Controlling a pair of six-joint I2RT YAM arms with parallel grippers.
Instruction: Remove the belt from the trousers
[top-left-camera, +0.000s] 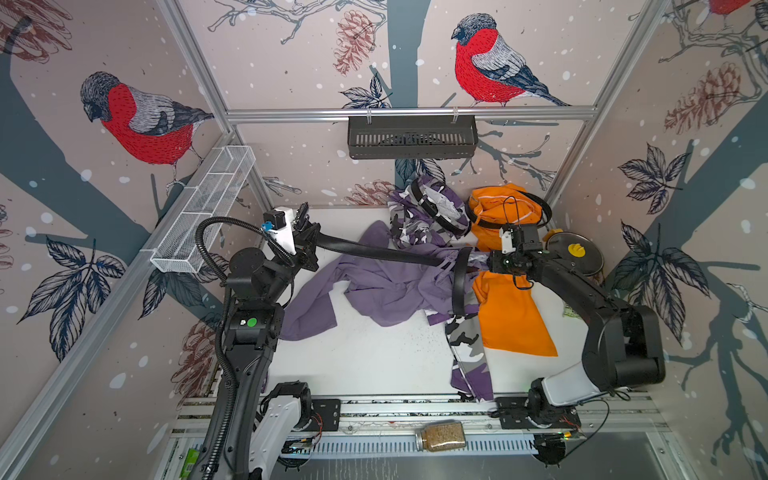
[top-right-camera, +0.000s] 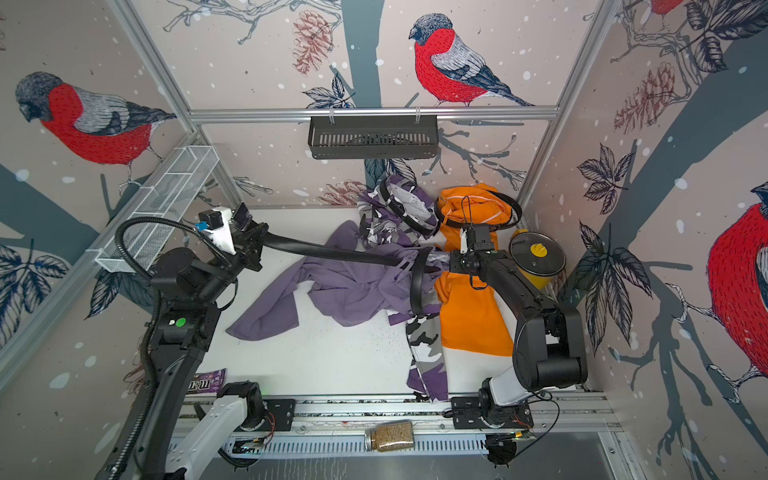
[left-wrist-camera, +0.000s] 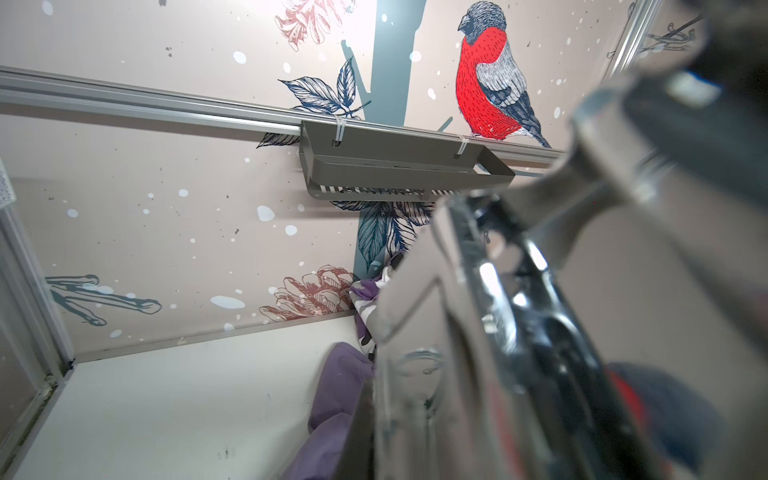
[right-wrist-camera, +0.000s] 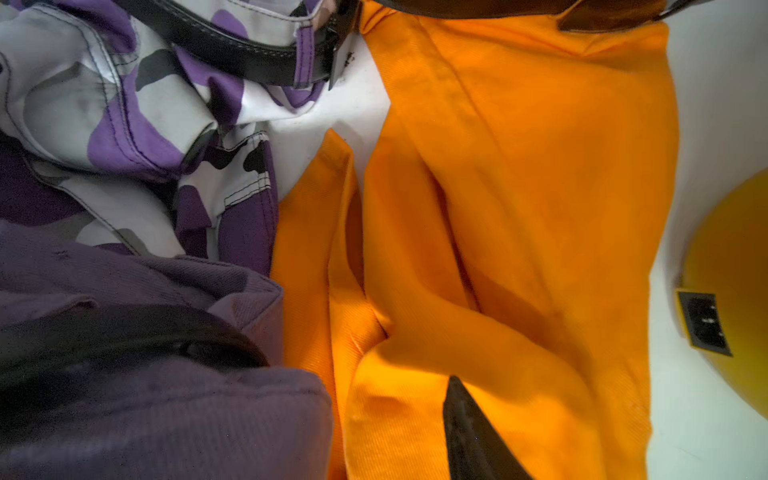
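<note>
Holding the black belt (top-left-camera: 374, 250) from the lilac trousers (top-left-camera: 374, 291) by the tabletop's (top-left-camera: 374, 353) left edge, the left claw (top-left-camera: 311, 239) is clamped on it; right claw (top-left-camera: 480, 264), cannot tell.

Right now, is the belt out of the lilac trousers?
Half out: the belt stretches to the left fingers, but its loop wraps the lilac trousers' waist.

A purple candy packet (top-right-camera: 208, 380) at the near left corner of the tabletop (top-right-camera: 340, 357), partly hidden by the left arm (top-right-camera: 183, 332), shows the white "m" letters of an m&m's logo. On that arm sits a green dot (top-right-camera: 180, 322) beside a small white mark too small to read
</note>
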